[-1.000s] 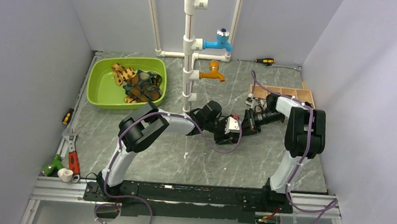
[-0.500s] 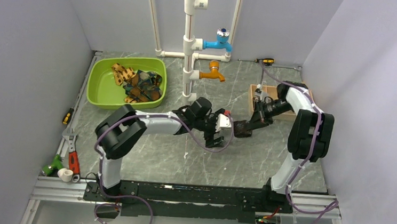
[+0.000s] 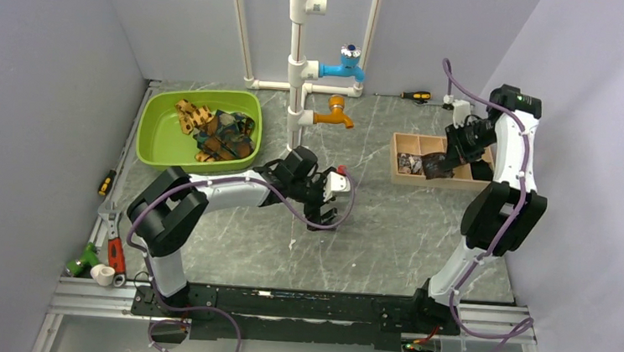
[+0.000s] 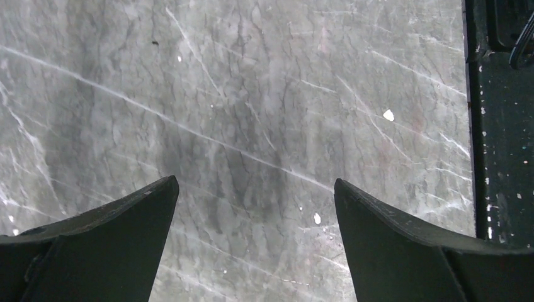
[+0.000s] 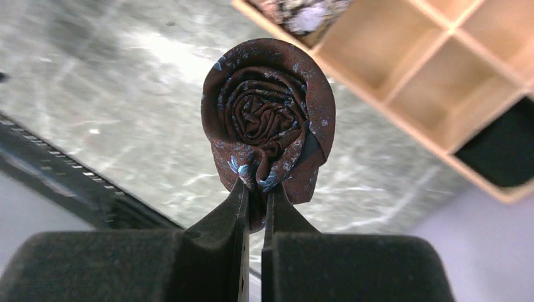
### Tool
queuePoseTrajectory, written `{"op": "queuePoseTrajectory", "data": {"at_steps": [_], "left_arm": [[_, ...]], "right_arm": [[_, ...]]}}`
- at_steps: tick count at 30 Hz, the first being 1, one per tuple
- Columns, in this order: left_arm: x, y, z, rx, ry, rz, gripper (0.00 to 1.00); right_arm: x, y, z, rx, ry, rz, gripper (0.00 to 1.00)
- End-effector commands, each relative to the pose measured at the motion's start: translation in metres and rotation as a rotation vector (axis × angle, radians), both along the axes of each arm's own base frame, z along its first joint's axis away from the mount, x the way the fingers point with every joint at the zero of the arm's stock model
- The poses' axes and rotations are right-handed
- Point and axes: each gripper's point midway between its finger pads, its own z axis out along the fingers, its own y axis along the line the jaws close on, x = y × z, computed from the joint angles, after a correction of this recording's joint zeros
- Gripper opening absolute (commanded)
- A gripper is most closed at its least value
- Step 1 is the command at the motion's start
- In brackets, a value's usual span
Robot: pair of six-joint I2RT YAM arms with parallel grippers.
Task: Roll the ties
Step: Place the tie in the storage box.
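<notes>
— What is being carried by the bench (image 3: pixel 388 232)?

— A white pipe stand (image 3: pixel 296 74) with a blue tap (image 3: pixel 343 65) and an orange tap (image 3: pixel 336 115) is being carried at the back. A green basin (image 3: pixel 153 142) is being carried at the back left, and a wooden compartment box (image 3: pixel 417 137) at the right.

— Where are the ties being seen?

— A loose heap of ties (image 3: pixel 215 133), in tan-orange, teal and dark brown, is being held by the basin. A speckled roll (image 3: pixel 408 161) is lying in the box's left end compartment. One rolled tie (image 5: pixel 267 113), dark brown with small pale blue marks, is being held in the air by the right arm.

— How is that roll being gripped?

— The right end effector (image 5: pixel 254 189) is being pressed together on the roll's lower edge, the spiral facing the wrist camera. From above, the roll (image 3: pixel 436 165) is being seen at the box's near wall. Whether it is being held over a compartment cannot be told.

— And the left end effector (image 4: pixel 255 185)?

— Its fingers (image 4: pixel 119 214) are being held wide apart, with nothing between them. Only bare bench is being shown below. From above, it (image 3: pixel 326 215) is being seen near the middle of the bench, well apart from the basin and the box.
</notes>
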Motion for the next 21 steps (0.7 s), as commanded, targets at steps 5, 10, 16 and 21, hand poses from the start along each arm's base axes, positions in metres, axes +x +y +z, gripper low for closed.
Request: {"op": "queuePoseTrajectory", "data": {"at_steps": [5,10,16,21], "left_arm": [[0.000,0.015,0.009,-0.004,0.105,0.065,0.99],[0.010,0.023,0.009,-0.014,0.149,0.125,0.99],[0.022,0.031,0.011,-0.026,0.218,0.175,0.99],[0.025,0.034,0.011,-0.025,0.260,0.196,1.00]], "right_arm": [[0.057,-0.071,0.032,-0.465,-0.276,0.298,0.00],[0.065,-0.063,0.041,-0.599,-0.410,0.550,0.00],[0.062,-0.061,0.017,-0.729,-0.506,0.818,0.00],[0.073,-0.067,0.007,-0.772,-0.465,0.881,0.00]]}}
